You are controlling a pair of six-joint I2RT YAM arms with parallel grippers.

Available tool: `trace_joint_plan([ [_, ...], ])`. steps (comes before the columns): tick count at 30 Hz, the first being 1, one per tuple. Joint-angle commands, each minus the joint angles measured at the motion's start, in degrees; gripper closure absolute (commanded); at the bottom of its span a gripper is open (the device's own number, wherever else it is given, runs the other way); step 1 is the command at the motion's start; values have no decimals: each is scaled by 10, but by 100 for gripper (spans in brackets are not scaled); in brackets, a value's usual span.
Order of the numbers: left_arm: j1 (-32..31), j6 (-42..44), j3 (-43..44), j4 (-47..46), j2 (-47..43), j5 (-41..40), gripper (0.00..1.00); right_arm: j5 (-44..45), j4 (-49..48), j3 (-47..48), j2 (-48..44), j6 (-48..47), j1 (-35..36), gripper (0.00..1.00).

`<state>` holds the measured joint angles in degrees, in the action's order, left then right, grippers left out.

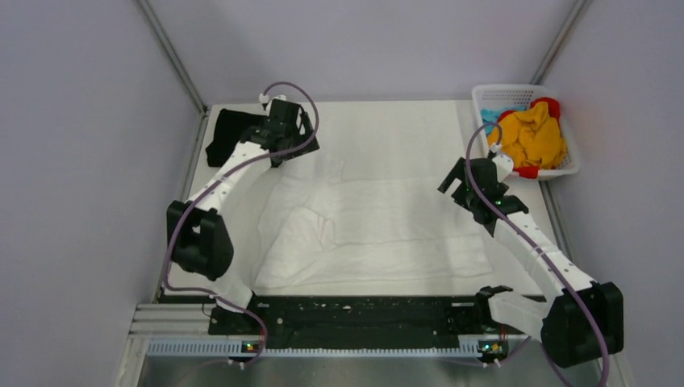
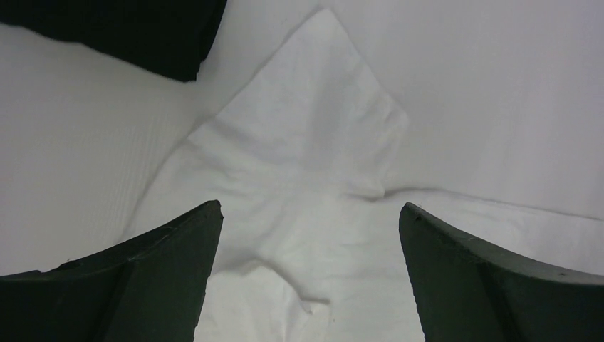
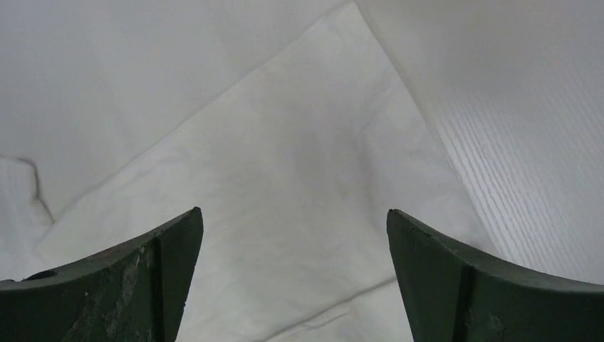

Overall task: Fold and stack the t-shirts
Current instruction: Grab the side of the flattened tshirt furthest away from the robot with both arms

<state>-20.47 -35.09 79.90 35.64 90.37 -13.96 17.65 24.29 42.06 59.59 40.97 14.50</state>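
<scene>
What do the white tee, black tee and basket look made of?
White tee: soft matte cloth, probably a cotton knit; it creases and drapes flat on the table. Black tee: matte cloth too, with soft limp edges; weave too dark to tell. Basket: rigid white plastic, judging by its moulded lattice wall.

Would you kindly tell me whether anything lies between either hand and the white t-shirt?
Nothing visible does. The left hand and the right hand both hang open over the white t-shirt, with only its cloth between their fingers. The black t-shirt lies aside, at the far left corner.
</scene>
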Motion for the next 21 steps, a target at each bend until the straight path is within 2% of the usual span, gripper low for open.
trace_joint_plan([
  [1, 39, 94, 132, -47, 122, 24, 1, 59, -59, 41, 57, -27, -1, 1],
  [6, 63, 138, 381, 12, 328, 26, 3, 49, -87, 34, 86, -44, -3, 1],
  [9, 66, 166, 475, 23, 425, 69, 3, 47, -99, 24, 93, -46, -6, 1],
  [11, 68, 175, 489, 7, 456, 112, 3, 42, -102, 20, 98, -47, -8, 1],
  [17, 69, 159, 495, -13, 516, 136, 1, 33, -102, 16, 108, -50, -13, 1],
  [21, 69, 145, 494, -16, 538, 163, 6, 26, -103, 5, 107, -48, -13, 1],
])
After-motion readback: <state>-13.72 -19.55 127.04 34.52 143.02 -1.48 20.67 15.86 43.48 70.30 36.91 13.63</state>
